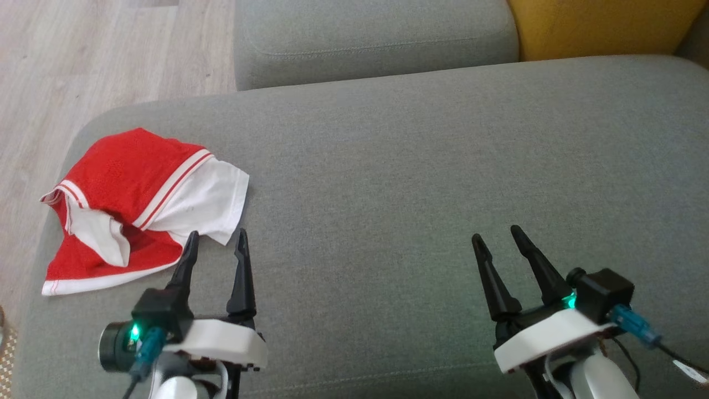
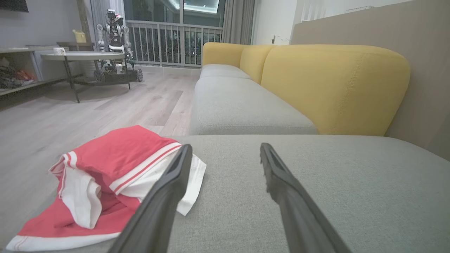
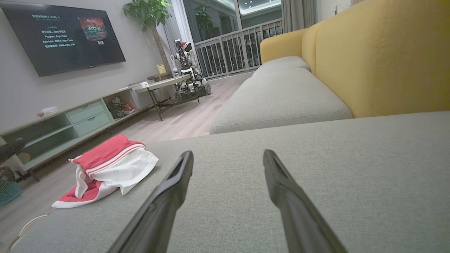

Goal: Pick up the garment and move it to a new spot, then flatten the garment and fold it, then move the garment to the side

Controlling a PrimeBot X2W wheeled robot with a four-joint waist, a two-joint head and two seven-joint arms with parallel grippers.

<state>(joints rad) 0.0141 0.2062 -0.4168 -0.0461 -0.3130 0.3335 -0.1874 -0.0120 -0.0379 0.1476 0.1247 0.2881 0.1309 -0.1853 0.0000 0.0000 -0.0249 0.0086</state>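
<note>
Your left claw (image 1: 216, 234) and right claw (image 1: 497, 234) both stand released and empty over the grey sofa seat (image 1: 421, 166). The crumpled red-and-white garment (image 1: 133, 188) lies just beyond your left claw, at the seat's left end.

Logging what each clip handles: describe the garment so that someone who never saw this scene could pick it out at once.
Start from the wide grey sofa cushion in front of the robot. At its left end, just ahead of the left gripper, lies the crumpled garment. It is bright red and white with striped trim, against plain grey upholstery.
</note>
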